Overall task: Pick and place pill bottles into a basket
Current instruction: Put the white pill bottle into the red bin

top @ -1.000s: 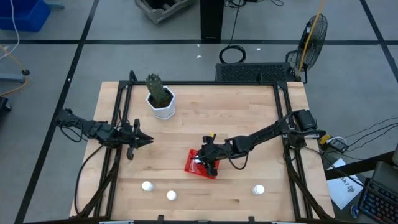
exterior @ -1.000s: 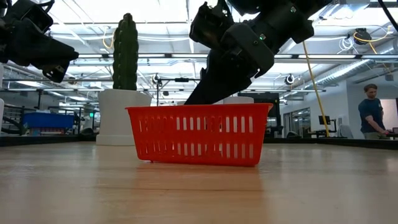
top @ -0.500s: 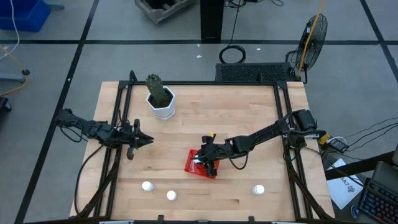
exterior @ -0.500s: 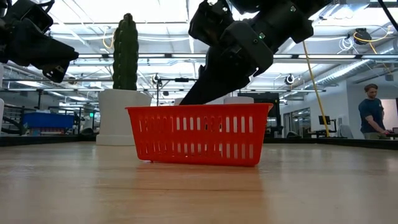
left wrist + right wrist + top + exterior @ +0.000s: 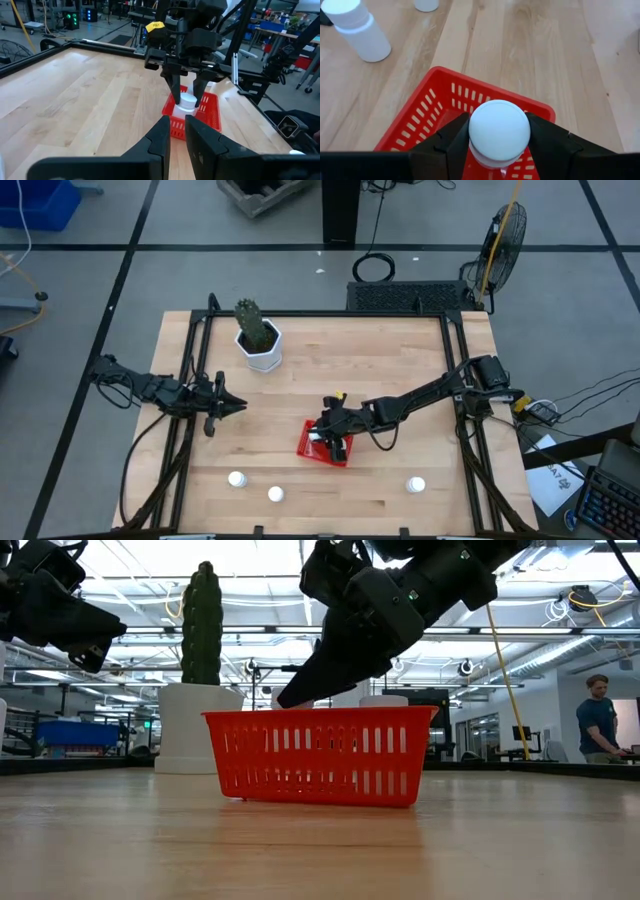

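Right arm extended toward nine o'clock across the table, right gripper (image 5: 337, 442) angled downward with fingers (image 5: 454, 145) clamped on a load; left arm stationed at nine o'clock, left gripper (image 5: 232, 407) nearly closed, pointing three o'clock.

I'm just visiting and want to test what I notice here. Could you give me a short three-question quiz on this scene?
1. True or false: the right gripper holds a pill bottle above the red basket.
2. How many pill bottles stand on the table outside the basket in the high view?
3. Which sits nearest the cactus pot: A) the left gripper, B) the basket, C) the fan?

Key: 1 true; 2 three; 3 A.
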`<action>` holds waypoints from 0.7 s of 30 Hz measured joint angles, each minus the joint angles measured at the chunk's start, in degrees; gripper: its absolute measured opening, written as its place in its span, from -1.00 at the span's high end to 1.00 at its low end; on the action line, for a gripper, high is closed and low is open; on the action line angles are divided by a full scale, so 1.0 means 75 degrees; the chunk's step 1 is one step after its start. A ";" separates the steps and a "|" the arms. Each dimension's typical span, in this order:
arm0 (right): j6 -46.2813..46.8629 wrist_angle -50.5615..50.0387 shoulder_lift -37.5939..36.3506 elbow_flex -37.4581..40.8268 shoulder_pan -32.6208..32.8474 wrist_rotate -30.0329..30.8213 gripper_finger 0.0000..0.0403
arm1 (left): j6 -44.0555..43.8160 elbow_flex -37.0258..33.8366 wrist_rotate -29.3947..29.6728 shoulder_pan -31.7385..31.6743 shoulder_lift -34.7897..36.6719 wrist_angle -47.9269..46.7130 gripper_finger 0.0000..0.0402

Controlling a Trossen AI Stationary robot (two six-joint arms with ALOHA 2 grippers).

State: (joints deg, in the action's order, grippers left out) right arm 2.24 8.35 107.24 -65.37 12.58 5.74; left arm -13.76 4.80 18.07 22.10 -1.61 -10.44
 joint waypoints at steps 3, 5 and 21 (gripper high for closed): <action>0.0064 -0.0061 0.0000 -0.0001 0.0000 -0.0004 0.10 | 0.0000 0.0000 0.0002 0.0001 0.0000 0.0000 0.69; 0.0093 -0.0063 0.0000 0.0001 0.0000 -0.0049 0.10 | 0.0000 0.0000 -0.0001 0.0000 0.0000 0.0000 0.69; 0.0070 -0.0047 -0.0006 0.0001 -0.0035 -0.0136 -0.08 | 0.0000 0.0000 0.0000 -0.0001 0.0002 0.0000 0.69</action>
State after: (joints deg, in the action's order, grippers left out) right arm 2.76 8.00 107.20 -65.36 12.32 4.72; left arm -13.76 4.80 18.07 22.09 -1.59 -10.44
